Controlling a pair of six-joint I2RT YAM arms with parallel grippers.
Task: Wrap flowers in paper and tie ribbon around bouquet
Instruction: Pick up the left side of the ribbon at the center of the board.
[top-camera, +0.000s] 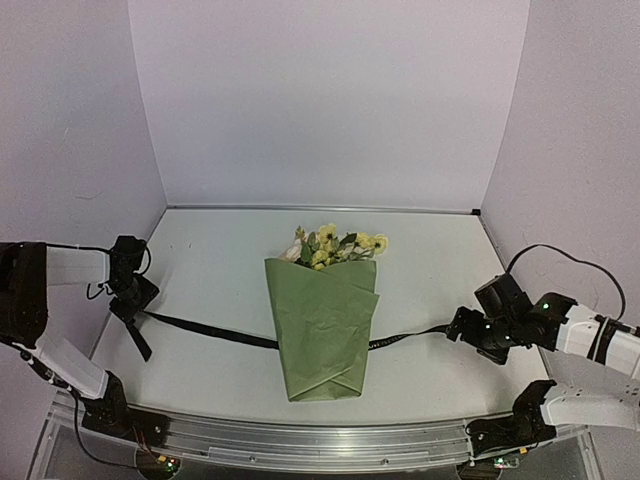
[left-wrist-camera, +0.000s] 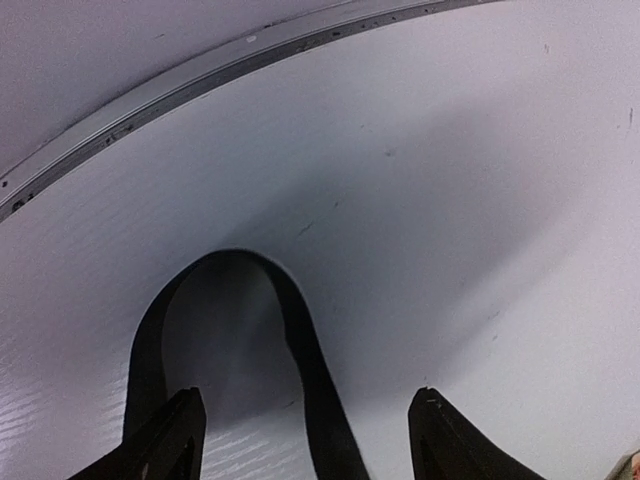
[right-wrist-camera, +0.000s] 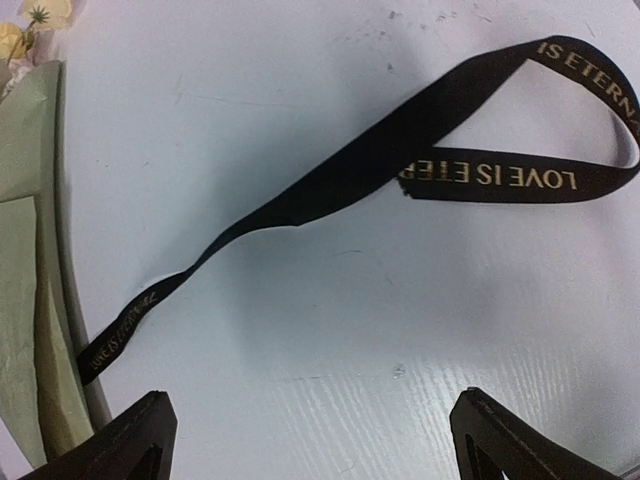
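Note:
The bouquet lies in the middle of the table: a cone of olive-green paper with the yellow and cream flowers sticking out of its far end. The black ribbon runs across the table and passes under the paper, coming out on the right. My left gripper is at the ribbon's left end, open, and a loop of ribbon passes loosely between its fingers. My right gripper is open just short of the ribbon's right end, which carries gold lettering, with bare table between its fingertips.
White walls close the table in at the back and on both sides. A metal rail runs along the near edge by the arm bases. The paper's edge and a bloom show at the left of the right wrist view.

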